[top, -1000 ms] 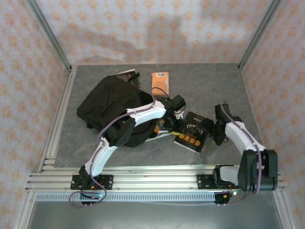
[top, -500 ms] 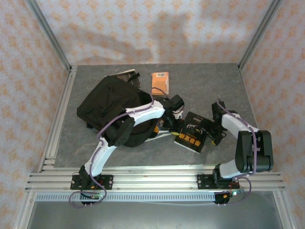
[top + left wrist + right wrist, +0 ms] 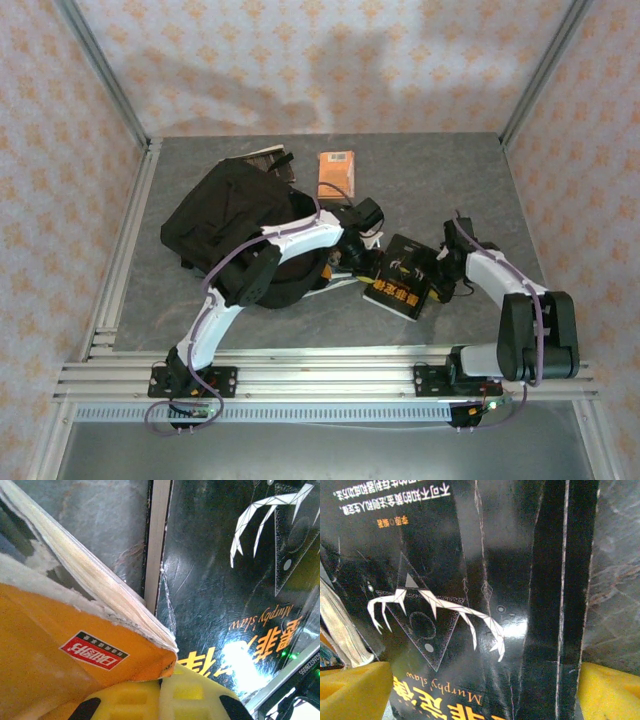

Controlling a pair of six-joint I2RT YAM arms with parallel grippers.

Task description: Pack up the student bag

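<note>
A: So, where was the student bag [image 3: 228, 222] at that moment?

B: It lay on the far left part of the grey table [image 3: 470, 180], black and much bigger than the books. The left arm reached across its near edge.

A: And the left gripper [image 3: 350, 260]?

B: Its yellow pads [image 3: 195, 700] were pressed together, with no gap between them. In the left wrist view the corner of an orange-covered book [image 3: 60, 645] sat right at their tips. Whether the cover was caught between them, I could not tell.

A: What was beside that book?

B: A black book [image 3: 403, 279] with a white claw drawing and yellow letters. It lay flat on the table, to the right of the bag.

A: And the right gripper [image 3: 447, 268]?

B: It was at the right side of the black book, with the jaws spread wide. In the right wrist view one yellow finger [image 3: 352, 690] stood at each side of the book, and the spine was near the right one. I could not tell whether they touched it.
</note>
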